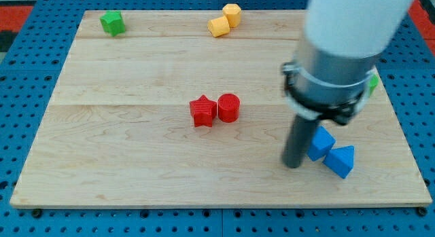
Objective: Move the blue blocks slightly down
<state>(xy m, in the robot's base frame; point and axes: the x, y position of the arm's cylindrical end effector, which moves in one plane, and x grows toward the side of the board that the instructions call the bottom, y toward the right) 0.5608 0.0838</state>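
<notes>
You have no pincer here to be wide or narrow: the arm ends in a plain dark rod, and my tip rests on the bench at the view's lower right. The two blue blocks sit just to the view's right of it. The blue cube touches or nearly touches the rod's right side, a little above the tip, and part of it is hidden behind the rod. The blue wedge lies against the cube's lower right, at about the tip's height and one block further to the right. Both blues lie near the bench's bottom edge. Well apart from them, at mid-bench, a red star and a red cylinder touch side by side. Near the top edge you see two yellow blocks together and a green block at the top left. A second green block peeks out behind the arm at the right.
</notes>
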